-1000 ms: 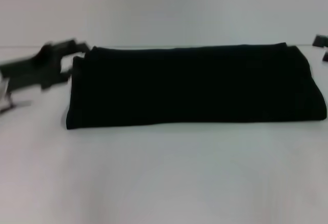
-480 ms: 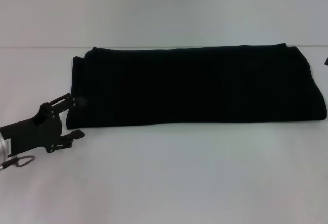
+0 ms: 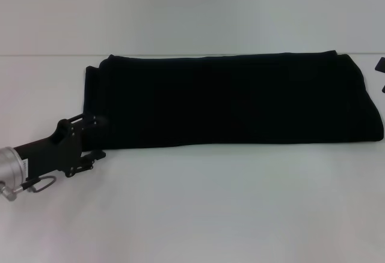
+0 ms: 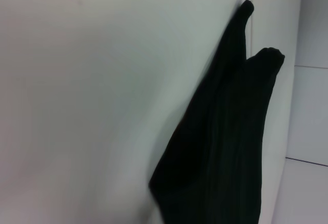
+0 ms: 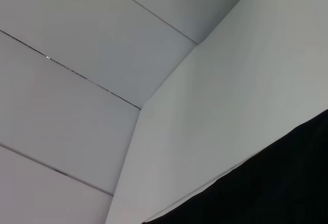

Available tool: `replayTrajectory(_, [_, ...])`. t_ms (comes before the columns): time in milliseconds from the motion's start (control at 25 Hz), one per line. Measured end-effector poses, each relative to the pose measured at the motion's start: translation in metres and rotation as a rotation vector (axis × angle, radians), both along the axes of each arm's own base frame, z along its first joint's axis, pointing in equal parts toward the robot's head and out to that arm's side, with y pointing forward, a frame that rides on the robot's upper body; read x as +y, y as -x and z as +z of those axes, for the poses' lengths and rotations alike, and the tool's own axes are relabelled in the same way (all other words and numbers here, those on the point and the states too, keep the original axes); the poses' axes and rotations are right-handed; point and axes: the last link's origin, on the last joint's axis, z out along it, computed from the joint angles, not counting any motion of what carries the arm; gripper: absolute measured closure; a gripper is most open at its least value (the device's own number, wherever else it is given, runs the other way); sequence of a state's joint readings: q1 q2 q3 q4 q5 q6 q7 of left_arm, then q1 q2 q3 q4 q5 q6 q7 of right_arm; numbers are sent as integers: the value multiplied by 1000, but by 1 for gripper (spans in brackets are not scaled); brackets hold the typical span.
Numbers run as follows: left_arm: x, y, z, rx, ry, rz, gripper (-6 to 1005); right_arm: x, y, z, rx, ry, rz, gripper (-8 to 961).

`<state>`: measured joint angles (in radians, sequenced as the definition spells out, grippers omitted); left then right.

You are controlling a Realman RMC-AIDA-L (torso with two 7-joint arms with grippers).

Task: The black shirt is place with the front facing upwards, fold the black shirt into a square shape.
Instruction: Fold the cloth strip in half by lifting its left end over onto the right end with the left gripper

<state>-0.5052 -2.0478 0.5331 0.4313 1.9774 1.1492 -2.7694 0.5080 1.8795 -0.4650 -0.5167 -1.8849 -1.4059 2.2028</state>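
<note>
The black shirt (image 3: 231, 100) lies flat on the white bench (image 3: 198, 209), folded into 1 long band that runs across the bench from the robot's left to its right. No print and no label are visible on the upper side, only plain black cloth. The left gripper (image 3: 95, 135) is at the near left corner of this band. Its 2 fingers (image 3: 90, 119) are apart, one above the other: the upper finger touches the edge of the cloth, and the lower finger is just beside the lower edge, close over the bench. The corner of the shirt seems to sit between the fingers, but the fingers are not closed on it. Behind the fingers, the black body of the gripper and a silver wrist part (image 3: 11, 162) reach toward the left edge of the head view. In the left wrist view the shirt (image 4: 220, 147) is directly in front of the fingers and stretches away from them over the bench (image 4: 92, 96). The right gripper (image 3: 381, 70) shows only as a small dark piece beyond the far right end of the shirt, and I cannot tell how its fingers stand. The right wrist view shows a piece of black cloth (image 5: 266, 188) next to the bench (image 5: 230, 90).
</note>
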Motion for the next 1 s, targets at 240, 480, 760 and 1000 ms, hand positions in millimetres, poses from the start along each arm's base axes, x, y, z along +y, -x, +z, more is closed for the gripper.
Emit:
replayTrajectory(240, [5, -2, -2, 4, 3, 11, 186, 2, 0, 1, -4, -8, -7, 37])
replayTrajectory(480, [3, 1, 0, 2, 5, 22, 260, 3, 0, 3, -1, -15, -10, 38])
replayTrajectory(760, [4, 4, 0, 10, 4, 46, 367, 3, -1, 3, 0, -17, -14, 38])
replayTrajectory(1000, [6, 9, -1, 35, 12, 80, 368, 2, -2, 3, 1, -17, -17, 39])
